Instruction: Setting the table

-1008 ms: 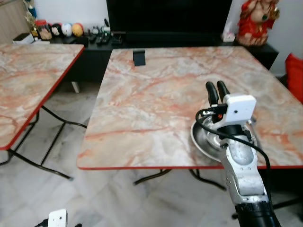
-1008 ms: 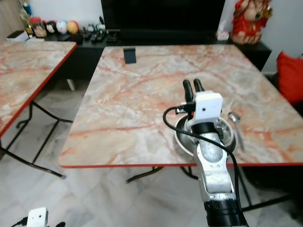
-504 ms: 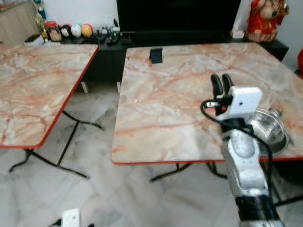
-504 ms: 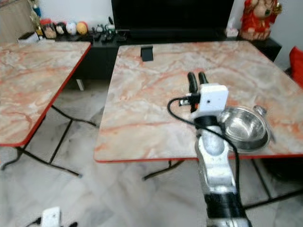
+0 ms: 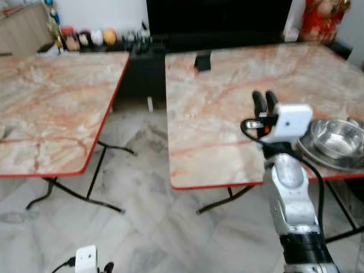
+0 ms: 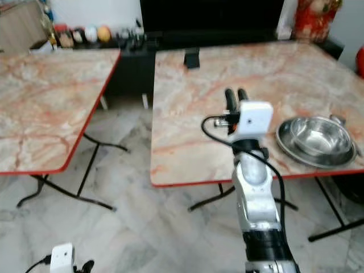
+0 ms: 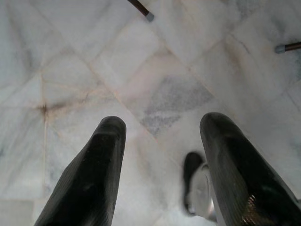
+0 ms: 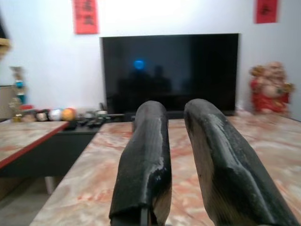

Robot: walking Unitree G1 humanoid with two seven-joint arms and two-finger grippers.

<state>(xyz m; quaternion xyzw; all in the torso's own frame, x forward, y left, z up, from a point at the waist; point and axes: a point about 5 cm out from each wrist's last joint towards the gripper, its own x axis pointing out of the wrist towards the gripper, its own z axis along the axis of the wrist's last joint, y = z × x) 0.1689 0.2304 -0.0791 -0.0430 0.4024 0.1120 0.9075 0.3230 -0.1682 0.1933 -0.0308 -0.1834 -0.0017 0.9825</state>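
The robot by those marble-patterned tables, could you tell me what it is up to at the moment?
It is setting a table. A round steel bowl sits on a steel plate near the front edge of the right-hand marble-patterned table with red edging. The right gripper is raised above that table beside the bowl, fingers nearly together and holding nothing. The left gripper hangs open over the marble floor.

Two marble-topped folding tables stand on pale tiled floor before a television.

Tables pink-orange marble, red-edged; bowl shiny silver; floor grey-white marble; tool fingers black.
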